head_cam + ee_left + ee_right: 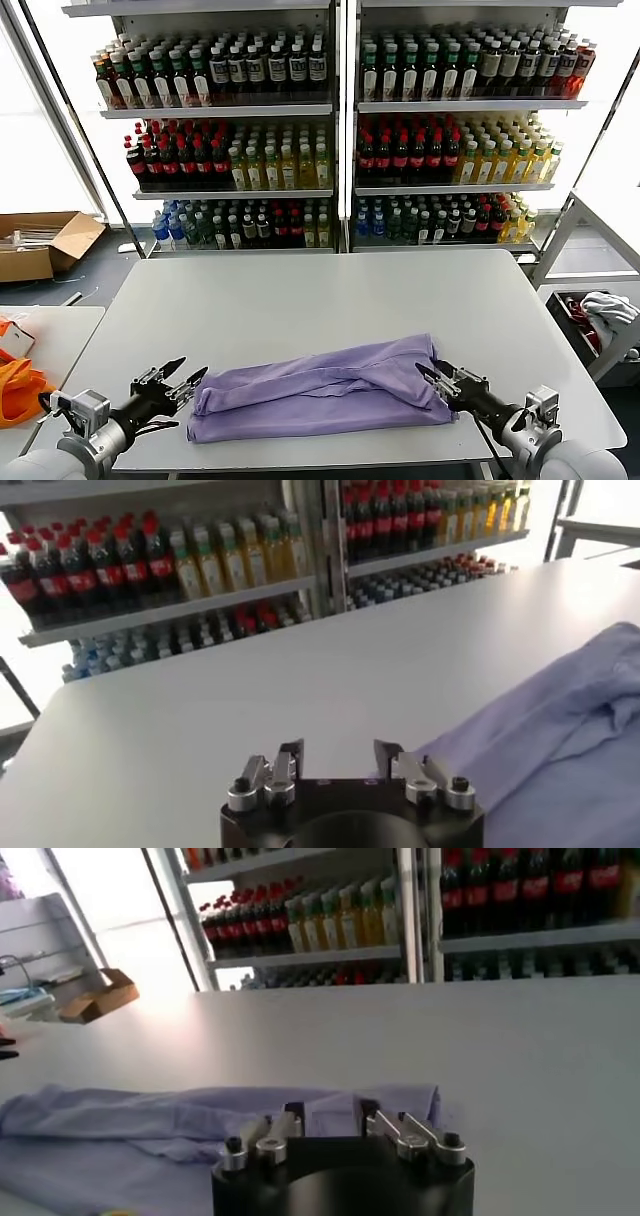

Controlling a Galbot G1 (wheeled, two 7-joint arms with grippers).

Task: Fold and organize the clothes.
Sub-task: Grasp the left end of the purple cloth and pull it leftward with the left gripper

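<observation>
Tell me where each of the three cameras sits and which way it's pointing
Head view: on the robot's head, looking forward and down at the table, folded purple shirt and drink shelves; left gripper and right gripper show.
Left wrist view: on the left arm, facing across the table towards the shelves; its open gripper shows.
Right wrist view: on the right arm, facing likewise; its open gripper shows.
Shared: both wrist views show the shirt and shelves.

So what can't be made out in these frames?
- T-shirt: any print or the sleeves, folded inside the long bundle in all views.
- Left hand: bare table shows between its fingers in the left wrist view.
- Right hand: whether it touches the shirt, hidden by its own body in the right wrist view.
- Bottle labels: too small.
</observation>
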